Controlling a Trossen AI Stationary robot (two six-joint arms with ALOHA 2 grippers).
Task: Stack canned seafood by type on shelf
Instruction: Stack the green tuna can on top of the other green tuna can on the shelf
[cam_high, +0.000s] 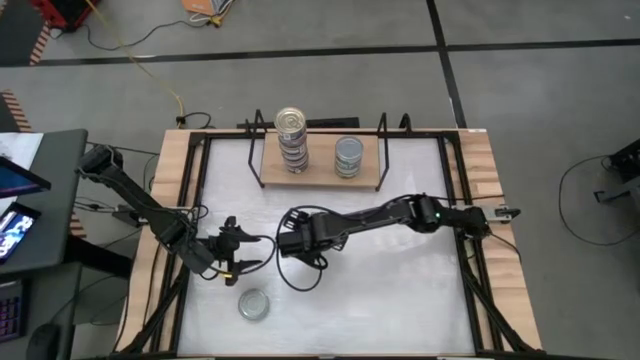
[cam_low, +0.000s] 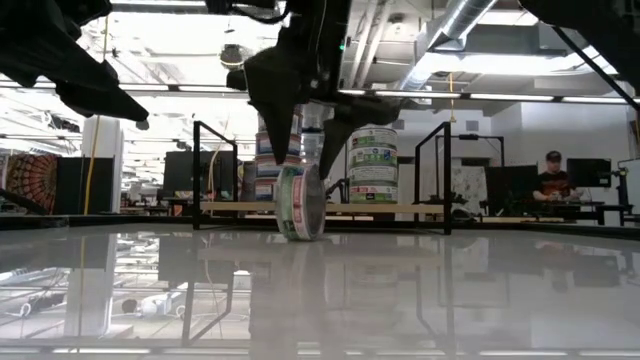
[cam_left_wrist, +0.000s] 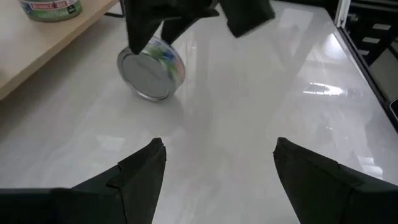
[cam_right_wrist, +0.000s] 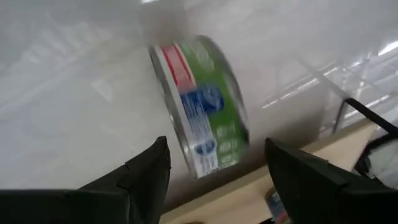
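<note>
Open room near and right; shelf and tools crowd the middle and far side.

The surface (cam_high: 400, 300) lies bare on its near right. The shelf (cam_high: 320, 178) blocks the far edge, two tin stacks (cam_high: 291, 140) (cam_high: 348, 156) between its wire frames. An on-edge tin (cam_low: 301, 202) stands mid-surface, seemingly just under the open right tool (cam_high: 283, 243); the open left tool (cam_high: 243, 253) is just left of it; a flat tin (cam_high: 254, 304) lies near-left.

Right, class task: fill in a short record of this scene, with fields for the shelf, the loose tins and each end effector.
shelf: wooden board with black wire ends, at the table's far edge
on shelf: tall tin stack, shorter tin stack
tin on edge: on the tabletop, green, blue and red label, below the right end effector
flat tin: near the front edge, alone
right end effector: open, above the tin on edge
left end effector: open, empty
</note>
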